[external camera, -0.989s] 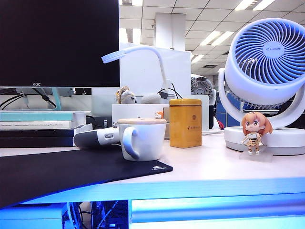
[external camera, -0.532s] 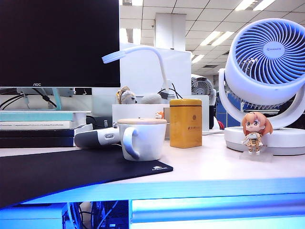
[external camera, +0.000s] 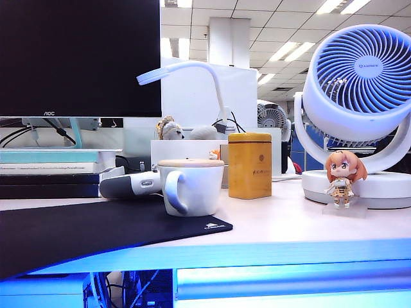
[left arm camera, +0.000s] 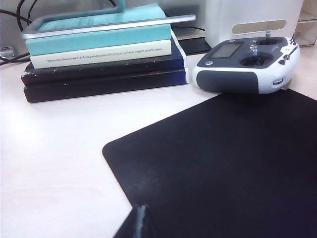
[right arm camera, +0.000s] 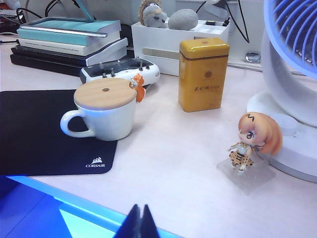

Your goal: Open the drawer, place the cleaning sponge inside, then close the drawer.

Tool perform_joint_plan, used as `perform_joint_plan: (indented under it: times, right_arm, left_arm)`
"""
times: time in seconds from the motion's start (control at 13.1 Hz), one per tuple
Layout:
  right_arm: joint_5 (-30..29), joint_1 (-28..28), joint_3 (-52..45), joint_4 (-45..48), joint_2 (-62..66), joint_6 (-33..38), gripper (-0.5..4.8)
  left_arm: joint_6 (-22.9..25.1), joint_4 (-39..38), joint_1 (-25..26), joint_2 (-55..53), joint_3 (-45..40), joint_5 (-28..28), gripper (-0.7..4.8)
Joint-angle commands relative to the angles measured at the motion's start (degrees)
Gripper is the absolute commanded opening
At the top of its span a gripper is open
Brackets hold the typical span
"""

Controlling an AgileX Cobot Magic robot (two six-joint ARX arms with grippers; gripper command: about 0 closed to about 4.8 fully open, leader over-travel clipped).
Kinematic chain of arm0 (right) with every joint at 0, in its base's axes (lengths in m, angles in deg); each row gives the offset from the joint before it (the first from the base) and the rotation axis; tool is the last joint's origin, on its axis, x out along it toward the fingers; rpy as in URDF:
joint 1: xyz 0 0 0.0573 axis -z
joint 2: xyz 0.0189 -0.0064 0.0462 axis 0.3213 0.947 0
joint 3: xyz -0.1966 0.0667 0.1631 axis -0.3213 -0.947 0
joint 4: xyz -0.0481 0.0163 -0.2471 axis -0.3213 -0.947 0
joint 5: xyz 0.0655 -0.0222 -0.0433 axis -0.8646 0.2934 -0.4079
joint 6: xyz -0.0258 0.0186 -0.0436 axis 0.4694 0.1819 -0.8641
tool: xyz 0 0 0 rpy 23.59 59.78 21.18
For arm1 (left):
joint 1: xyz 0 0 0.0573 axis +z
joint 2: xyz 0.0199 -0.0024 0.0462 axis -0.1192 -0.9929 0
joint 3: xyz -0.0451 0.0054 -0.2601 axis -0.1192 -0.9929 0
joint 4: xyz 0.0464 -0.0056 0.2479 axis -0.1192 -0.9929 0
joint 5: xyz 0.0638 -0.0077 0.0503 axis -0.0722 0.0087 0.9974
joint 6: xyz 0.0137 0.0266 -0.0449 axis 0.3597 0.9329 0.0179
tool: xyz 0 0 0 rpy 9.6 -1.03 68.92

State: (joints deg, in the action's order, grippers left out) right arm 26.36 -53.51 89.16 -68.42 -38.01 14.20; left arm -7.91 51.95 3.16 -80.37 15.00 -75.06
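1. The left claw (left arm camera: 139, 220) hangs over the near corner of the black mouse mat (left arm camera: 223, 163), its two dark tips pressed together with nothing between them.
2. The right claw (right arm camera: 140, 221) hovers at the front edge of the tabletop (right arm camera: 178, 163), tips also together and empty, above the blue glow below the edge.
3. The drawer (external camera: 292, 282) sits flush under the tabletop slab, front shut and glowing blue; no handle shows.
4. The cleaning sponge? Nowhere to be seen in any view, and with the drawer closed and both claws idle, the job looks finished.
5. The clutter stands well back, so the front edge stays free for the arms: lidded mug (right arm camera: 104, 111), yellow tin (right arm camera: 203, 74), fox-girl figurine (right arm camera: 250, 141), radio controller (left arm camera: 247, 64), stack of books (left arm camera: 99, 54).
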Motion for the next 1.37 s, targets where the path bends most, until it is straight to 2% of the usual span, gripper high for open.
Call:
perform_joint_plan:
  times: [0.08, 0.15, 0.23, 0.3, 0.38, 0.46, 0.53, 0.61, 0.68, 0.84, 1.37]
  right_arm:
    - [0.11, -0.02, 0.28, 0.85, -0.04, -0.09, -0.01]
    - [0.76, 0.22, -0.50, 2.54, -0.04, -0.85, -0.01]
    - [7.63, 4.28, -3.13, 9.09, -0.04, -2.86, -0.01]
    - [7.96, 8.33, -4.50, 10.91, -0.04, -2.86, -0.01]
    - [5.33, 12.31, -5.66, 11.85, -0.04, -2.86, -0.01]
    - [0.11, 17.16, -7.10, 13.25, -0.04, -2.86, -0.01]
    - [-9.62, 25.20, -9.75, 15.32, -0.04, -2.84, -0.01]
    - [-11.87, 30.97, -11.91, 14.12, -0.04, -2.84, -0.01]
    - [-6.91, 30.77, -11.91, 11.78, -0.04, -2.84, -0.01]
    - [-2.97, 29.44, -11.91, 9.27, -0.04, -2.86, -0.01]
    - [-3.56, 29.46, -11.91, 10.01, -0.04, -2.84, -0.01]
  left_arm:
    - [-0.20, -1.22, 0.00, 0.11, -0.22, 0.20, -0.02]
    - [-0.20, -1.25, 0.00, 0.11, -0.22, 0.20, -0.02]
    - [-0.20, -1.25, 0.00, 0.11, -0.22, 0.20, -0.02]
    - [-0.20, -1.22, 0.00, 0.11, -0.22, 0.20, -0.02]
    - [-0.20, -1.22, 0.00, 0.11, -0.22, 0.20, -0.02]
    - [-0.17, -1.22, 0.00, 0.11, -0.22, 0.17, -0.02]
    - [-0.20, -1.22, 0.00, 0.11, -0.22, 0.20, -0.02]
    - [-0.20, -1.22, 0.00, 0.11, -0.22, 0.20, -0.02]
    - [-0.20, -1.22, 0.00, 0.11, -0.22, 0.20, -0.02]
    - [-0.20, -1.22, 0.00, 0.11, -0.22, 0.20, -0.02]
    - [-0.20, -1.22, 0.00, 0.11, -0.22, 0.20, -0.02]
